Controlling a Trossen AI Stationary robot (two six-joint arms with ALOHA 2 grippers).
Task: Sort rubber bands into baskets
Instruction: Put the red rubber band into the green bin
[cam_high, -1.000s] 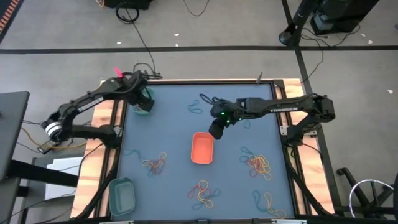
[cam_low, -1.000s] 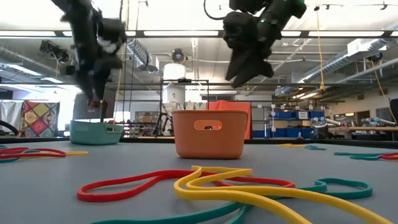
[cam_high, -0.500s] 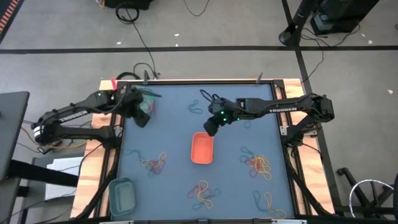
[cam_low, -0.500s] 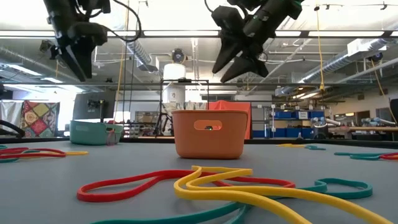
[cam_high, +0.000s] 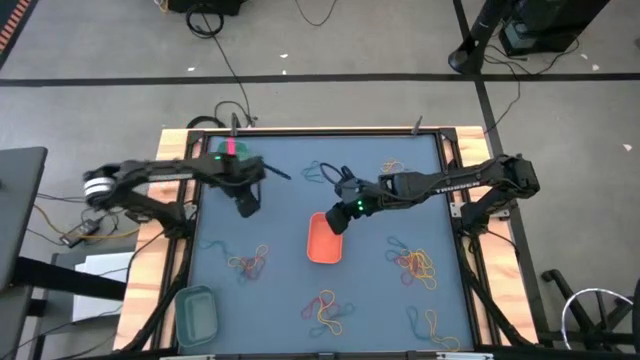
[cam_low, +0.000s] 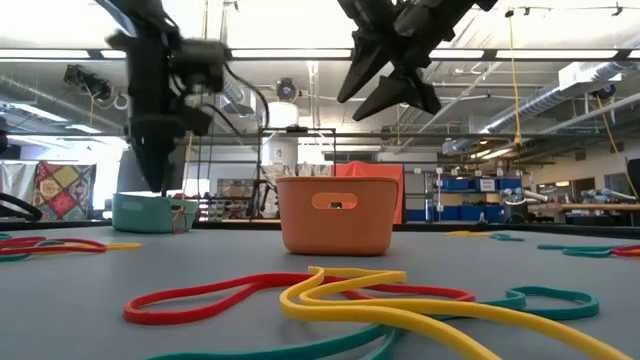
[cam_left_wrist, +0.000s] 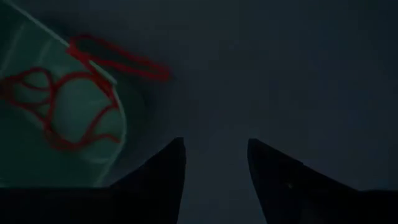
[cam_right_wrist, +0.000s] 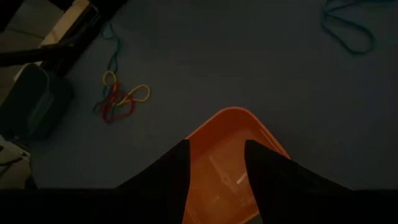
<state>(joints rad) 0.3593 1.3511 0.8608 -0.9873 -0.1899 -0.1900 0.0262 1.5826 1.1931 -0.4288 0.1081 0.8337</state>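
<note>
Right end effector (cam_high: 337, 222) hangs empty, fingers apart, directly above the orange basket (cam_high: 324, 238) — left end effector (cam_high: 247, 207), likewise parted and empty, should go for the red rubber band hanging over the rim of the teal basket.

You are working in an open industrial lab or workshop. In the low view, exposed ceiling ducts (cam_low: 560, 95) and long strip lights (cam_low: 300, 53) run across the upper frame. Blue storage bins (cam_low: 468, 185) sit on shelving at right of centre, and a patterned quilt (cam_low: 62, 190) hangs at far left. In the high view, black cables (cam_high: 215, 45) trail over the grey floor at top, and a stand base (cam_high: 468, 58) sits at upper right.
</note>
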